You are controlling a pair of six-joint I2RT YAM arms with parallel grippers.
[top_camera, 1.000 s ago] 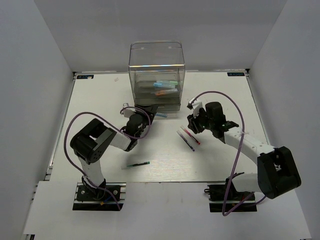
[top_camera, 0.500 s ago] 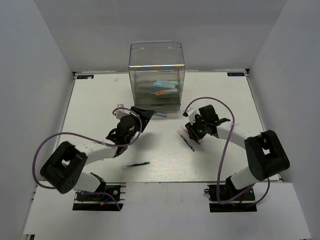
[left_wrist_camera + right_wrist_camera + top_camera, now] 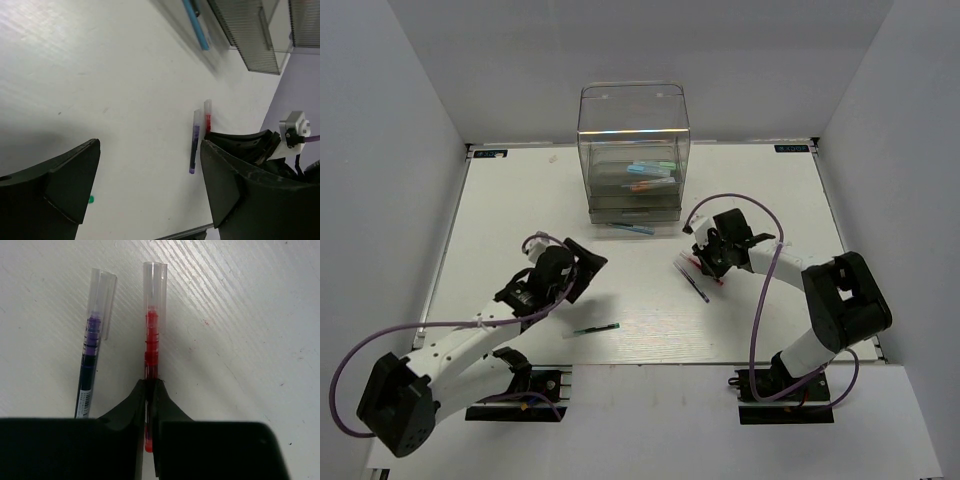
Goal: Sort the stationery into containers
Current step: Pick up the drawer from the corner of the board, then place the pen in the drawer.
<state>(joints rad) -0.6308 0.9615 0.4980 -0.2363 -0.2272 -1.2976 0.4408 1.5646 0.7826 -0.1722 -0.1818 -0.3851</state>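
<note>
The clear smoky drawer unit (image 3: pixel 633 150) stands at the back centre, with mint, light blue and orange markers (image 3: pixel 650 175) inside. A blue pen (image 3: pixel 632 228) lies just in front of it, also in the left wrist view (image 3: pixel 196 22). A red pen (image 3: pixel 151 335) and a dark purple pen (image 3: pixel 90 360) lie side by side on the table (image 3: pixel 520 200). My right gripper (image 3: pixel 151 390) is shut on the red pen, low at the table; it shows in the top view (image 3: pixel 705 262). My left gripper (image 3: pixel 582 262) is open and empty (image 3: pixel 148 165). A dark green pen (image 3: pixel 597 328) lies near the front.
The unit's drawer fronts (image 3: pixel 250 35) show at the top right of the left wrist view, where my right arm (image 3: pixel 270 150) sits by the purple pen (image 3: pixel 194 145) and red pen (image 3: pixel 207 117). White walls enclose the table on three sides.
My left arm has pulled back from the drawer unit toward the front left, leaving the blue pen on the table. My right gripper has moved down onto the red pen.
</note>
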